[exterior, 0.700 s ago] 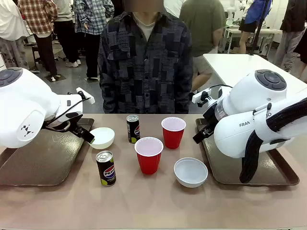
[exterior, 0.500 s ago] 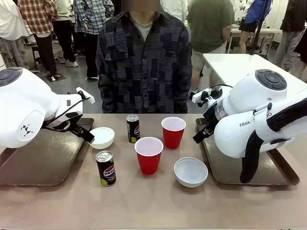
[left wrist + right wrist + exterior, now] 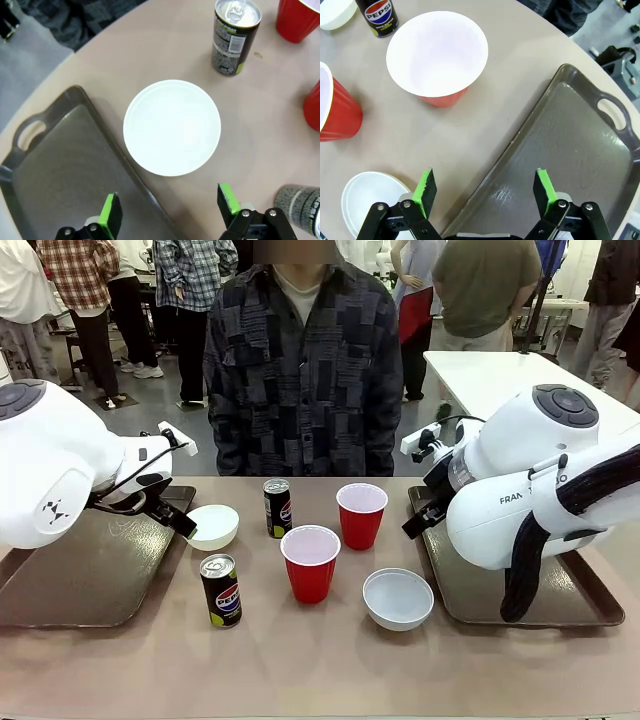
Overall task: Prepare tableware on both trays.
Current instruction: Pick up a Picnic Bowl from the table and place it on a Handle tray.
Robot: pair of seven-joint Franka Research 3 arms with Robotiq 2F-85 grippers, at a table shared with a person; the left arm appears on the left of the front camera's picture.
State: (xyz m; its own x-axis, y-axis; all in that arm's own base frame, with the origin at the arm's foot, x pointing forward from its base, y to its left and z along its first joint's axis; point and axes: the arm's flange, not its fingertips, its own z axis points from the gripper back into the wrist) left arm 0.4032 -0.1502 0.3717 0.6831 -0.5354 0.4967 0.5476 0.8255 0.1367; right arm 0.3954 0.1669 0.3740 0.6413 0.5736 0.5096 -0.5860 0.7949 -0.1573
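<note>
The left end effector (image 3: 168,206) — spread wide, empty — hovers above a white bowl (image 3: 172,127) beside the left-edge tray (image 3: 55,165); the right end effector (image 3: 485,189), likewise wide and empty, above the right-edge tray (image 3: 580,145) rim.

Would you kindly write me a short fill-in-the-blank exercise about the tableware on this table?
1. The red cups on the table number ____.
2. The left gripper holds its jaws ____ near the far bowl.
3. The black cans carry the brand name ____.
4. The near bowl sits nearer the robot's ____ tray.
Missing words: two, open, Pepsi, right.
</note>
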